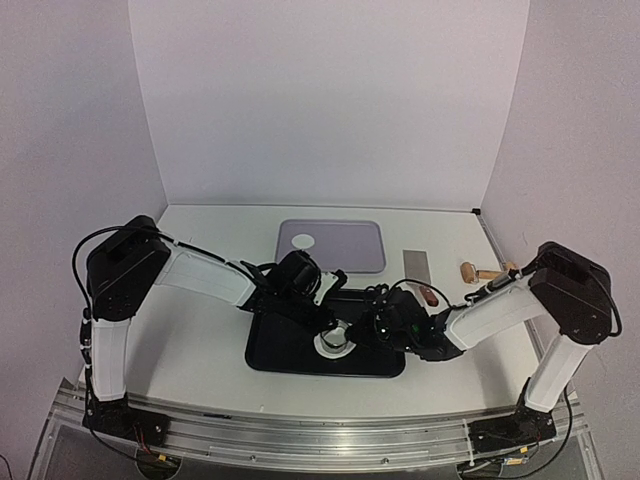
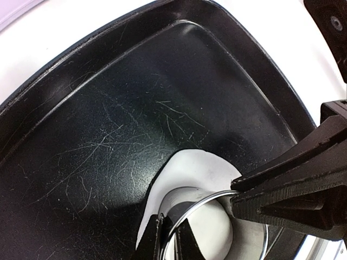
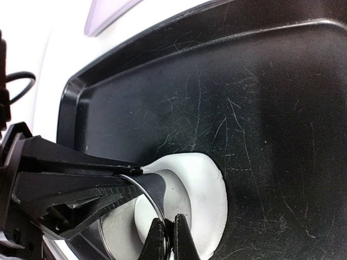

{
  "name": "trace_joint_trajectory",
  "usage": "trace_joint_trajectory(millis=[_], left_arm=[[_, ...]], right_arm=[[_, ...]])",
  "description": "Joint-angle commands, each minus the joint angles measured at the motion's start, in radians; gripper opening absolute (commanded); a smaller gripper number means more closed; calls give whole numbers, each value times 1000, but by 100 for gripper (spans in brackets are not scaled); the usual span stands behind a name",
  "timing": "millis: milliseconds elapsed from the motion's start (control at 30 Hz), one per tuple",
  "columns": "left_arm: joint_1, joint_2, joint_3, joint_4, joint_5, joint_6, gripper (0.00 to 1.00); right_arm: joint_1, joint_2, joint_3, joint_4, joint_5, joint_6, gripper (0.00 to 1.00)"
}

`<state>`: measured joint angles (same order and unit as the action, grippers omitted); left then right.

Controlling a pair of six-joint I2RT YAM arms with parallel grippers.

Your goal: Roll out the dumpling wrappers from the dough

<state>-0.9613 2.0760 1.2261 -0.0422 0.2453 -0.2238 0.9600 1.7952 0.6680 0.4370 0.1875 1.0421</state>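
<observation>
The dough [image 1: 322, 349] lies as a flattened white patch on the black tray [image 1: 285, 352]. A round metal cutter ring [image 1: 336, 338] stands on it. My left gripper [image 1: 329, 326] and right gripper [image 1: 361, 331] are each shut on the ring's rim from opposite sides. In the left wrist view my gripper [image 2: 169, 239] pinches the ring [image 2: 187, 201] over the dough [image 2: 198, 167]. In the right wrist view my gripper [image 3: 167, 238] pinches the ring [image 3: 165, 189] over the dough [image 3: 214, 195]. White dough shows inside the ring. One dumpling wrapper [image 1: 302, 240] lies on the lavender tray [image 1: 350, 250].
A wooden rolling pin [image 1: 481, 272], a small brown object [image 1: 428, 294] and a grey rectangular plate [image 1: 417, 264] lie to the right of the trays. The black tray's raised rim [image 2: 70, 59] [image 3: 70, 103] runs near both grippers.
</observation>
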Motion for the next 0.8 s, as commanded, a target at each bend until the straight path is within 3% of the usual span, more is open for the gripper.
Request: trace_joint_trajectory(millis=[0, 133, 333, 767], left_arm=[[-22, 190, -18, -261, 99, 46, 0], [-18, 149, 42, -303, 114, 47, 0], [-10, 116, 36, -307, 93, 70, 0], [-34, 21, -165, -303, 119, 136, 0]], right_arm=[[2, 86, -69, -754, -48, -26, 0], [2, 19, 43, -883, -4, -95, 0], [3, -21, 189, -938, 53, -164, 0], [-104, 166, 379, -929, 84, -320, 0]])
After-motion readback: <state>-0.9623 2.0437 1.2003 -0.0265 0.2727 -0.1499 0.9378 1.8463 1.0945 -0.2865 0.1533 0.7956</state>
